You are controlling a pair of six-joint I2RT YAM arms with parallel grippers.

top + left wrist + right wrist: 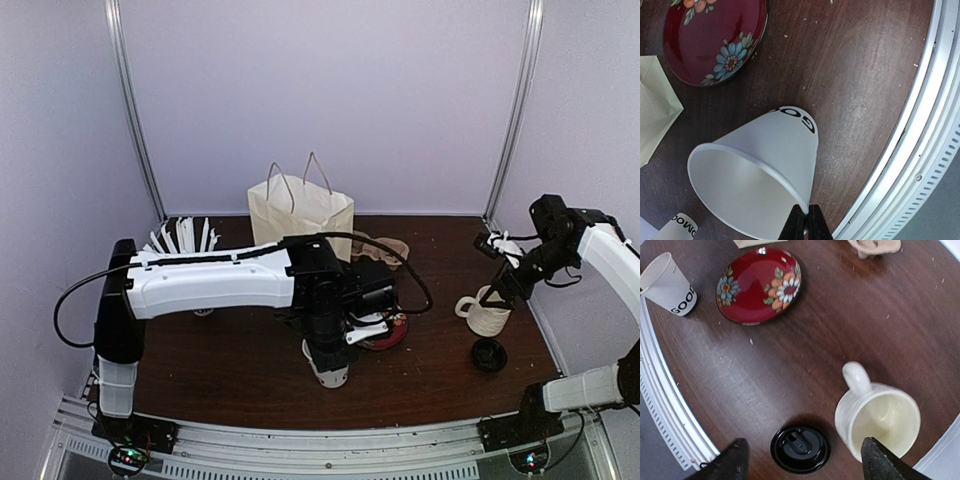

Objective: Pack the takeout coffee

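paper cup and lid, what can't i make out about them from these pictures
Top external: the left arm covers most of the paper cup; the black lid is too small for detail.
Left wrist: the cup's printed word curves out of sight after "GO"; the left claw is cut off by the bottom edge.
Right wrist: the cup's word also shows only in part.

light: soft, even, from overhead; walls (330, 100) go kinda lilac
shadows: short and fuzzy, darkest around the black lid (800, 449) and beside the mug (877, 422)
glare: wide sheen on the desk (865, 100), tiny white glint on the red plate (760, 285) rim
focus: paper cup (760, 175) mouth near the lens is soft
distortion: wrist views bend the rail (920, 150) at the desk's near edge
top view: a bit grainy
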